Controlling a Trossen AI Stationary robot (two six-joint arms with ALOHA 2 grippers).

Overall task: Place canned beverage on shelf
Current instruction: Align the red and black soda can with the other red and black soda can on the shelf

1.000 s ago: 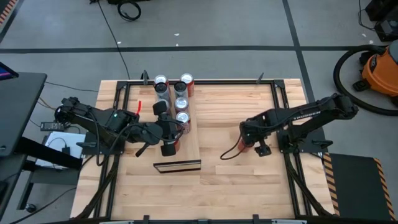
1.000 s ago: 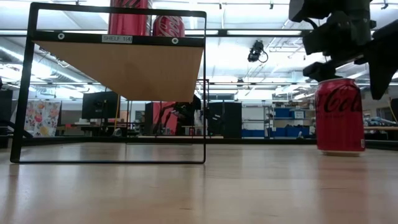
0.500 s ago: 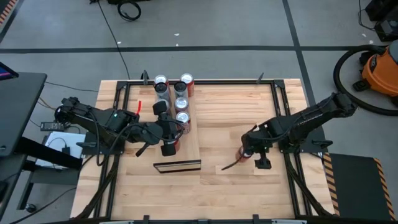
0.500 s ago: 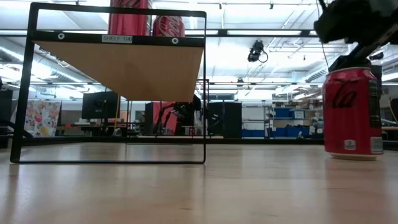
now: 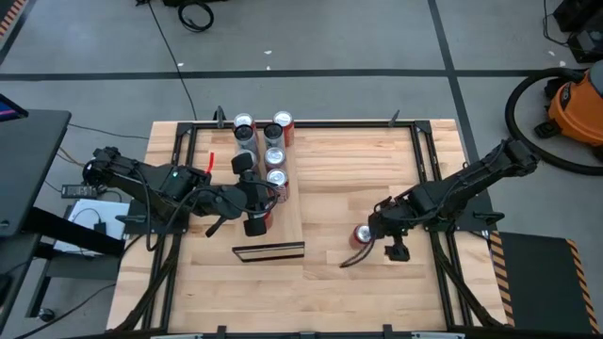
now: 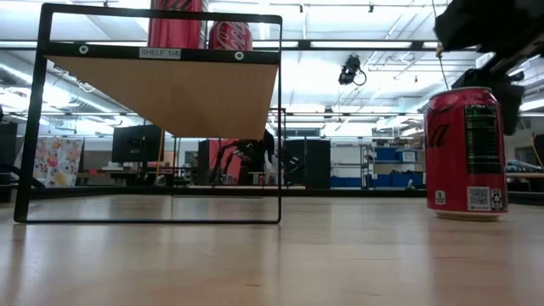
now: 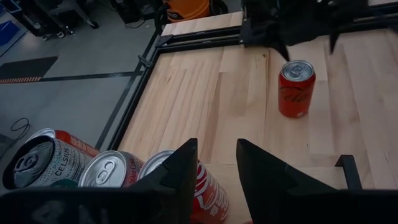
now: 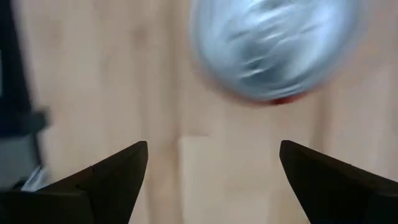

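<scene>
Right tool (image 5: 378, 232) wide open, empty, beside upright red silver-topped can (image 5: 362, 235).

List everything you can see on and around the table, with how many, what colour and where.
Shelf: one, pale wood in a black frame, left of the table's middle.
Cans on shelf: about eight, red and silver tops, clustered at the far end.
Loose can: one, red, upright on the tabletop, right of the shelf.
Vacuum: one, orange with black hose, on the floor to the far right.
Left gripper: over the shelf's near part, partly closed.
Right gripper: open, beside the loose can, not holding it.
</scene>
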